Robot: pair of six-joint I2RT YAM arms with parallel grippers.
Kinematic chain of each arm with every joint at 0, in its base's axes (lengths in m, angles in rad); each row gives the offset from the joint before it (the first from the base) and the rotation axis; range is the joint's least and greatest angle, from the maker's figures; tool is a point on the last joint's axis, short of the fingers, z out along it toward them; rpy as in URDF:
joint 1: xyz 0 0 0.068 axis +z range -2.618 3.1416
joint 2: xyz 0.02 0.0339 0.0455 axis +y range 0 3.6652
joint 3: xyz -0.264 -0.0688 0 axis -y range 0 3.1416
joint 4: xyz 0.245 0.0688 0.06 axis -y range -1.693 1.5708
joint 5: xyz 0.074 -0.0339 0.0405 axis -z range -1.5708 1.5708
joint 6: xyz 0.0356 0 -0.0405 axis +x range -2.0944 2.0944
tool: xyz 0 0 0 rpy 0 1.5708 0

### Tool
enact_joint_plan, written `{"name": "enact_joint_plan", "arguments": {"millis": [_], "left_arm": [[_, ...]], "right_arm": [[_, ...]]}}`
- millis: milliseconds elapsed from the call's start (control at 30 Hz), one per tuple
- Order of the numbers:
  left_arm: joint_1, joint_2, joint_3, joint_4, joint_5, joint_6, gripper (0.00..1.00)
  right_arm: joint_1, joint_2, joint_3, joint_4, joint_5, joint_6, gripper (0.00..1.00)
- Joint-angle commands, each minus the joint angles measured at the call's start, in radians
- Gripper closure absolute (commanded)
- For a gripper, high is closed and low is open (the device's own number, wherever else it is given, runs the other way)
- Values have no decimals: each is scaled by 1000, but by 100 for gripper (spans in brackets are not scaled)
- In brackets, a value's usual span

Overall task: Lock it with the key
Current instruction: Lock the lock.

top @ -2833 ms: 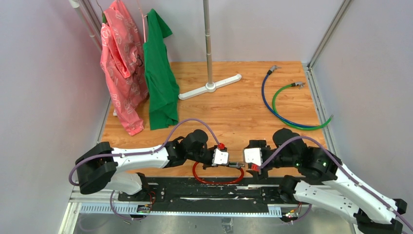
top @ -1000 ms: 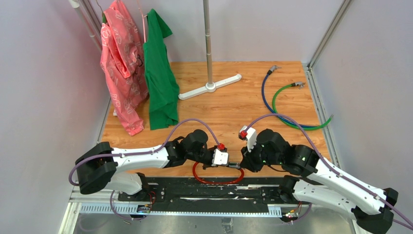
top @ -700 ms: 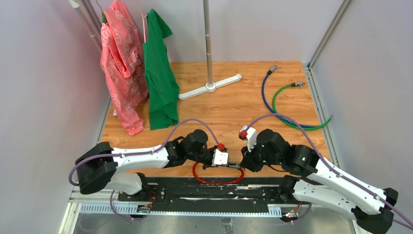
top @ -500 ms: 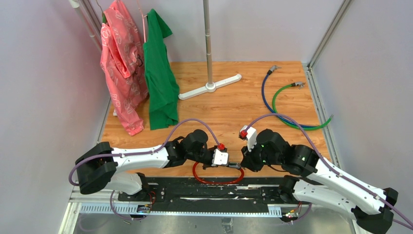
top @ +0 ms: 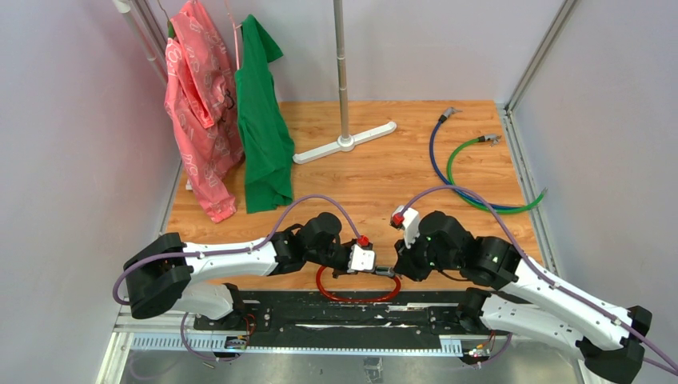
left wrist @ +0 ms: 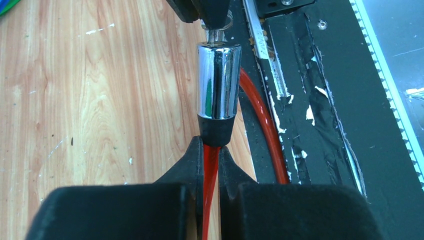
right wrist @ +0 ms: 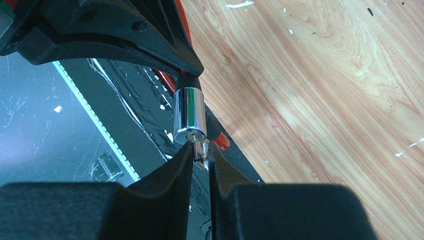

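Note:
A red cable (left wrist: pixel 211 167) ends in a chrome lock cylinder (left wrist: pixel 218 82), held level just above the table's near edge. My left gripper (left wrist: pixel 211 150) is shut on the red cable right behind the cylinder's black collar. From the opposite side, my right gripper (right wrist: pixel 200 152) is shut on the tiny silvery key (right wrist: pixel 201 150), whose tip sits in the cylinder's (right wrist: pixel 190 115) end face. In the top view the left gripper (top: pixel 377 270) and right gripper (top: pixel 393 270) meet nose to nose, and the rest of the red cable (top: pixel 352 298) loops below them.
Blue cable (top: pixel 436 164) and green cable (top: pixel 480 200) lie coiled at the back right. A white stand base (top: pixel 345 142) with its pole sits at the back centre, with a pink garment (top: pixel 196 104) and green garment (top: pixel 262 120) hanging left. A black rail (top: pixel 336 316) runs along the near edge.
The right wrist has rolled, its white camera block swinging from beside the jaws to above them, jaws staying at the lock's end. Over the last second almost nothing moved. The left arm is still.

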Motion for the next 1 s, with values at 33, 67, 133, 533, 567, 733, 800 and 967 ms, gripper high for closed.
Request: {"name": "enact_joint_plan", "arguments": {"millis": [33,67,133,533,567,733,800,967], "left_arm": [[-18,16,-25,-174,56,-14,100],[-17,16,-25,-174,55,-15,100],[-17,16,-25,-175,55,-16,100],[-16,17,-22,-175,55,-14,100],[-16,18,-23,-172,56,-12,100],[-17,19,-21,-179,54,-1,100],[-17,19,-18,-181,54,-3,100],[-18,25,-13,-185,55,1,100]], "right_arm": [[17,-20,2,-19,8,0,81],[17,-22,2,-23,9,-1,81],[17,-28,0,-20,13,2,81],[17,-40,19,-23,41,20,77],[17,-52,24,-23,67,28,76],[18,-136,45,-6,118,68,73],[17,-161,43,-1,147,163,69],[17,-203,12,-4,222,439,54]]}}
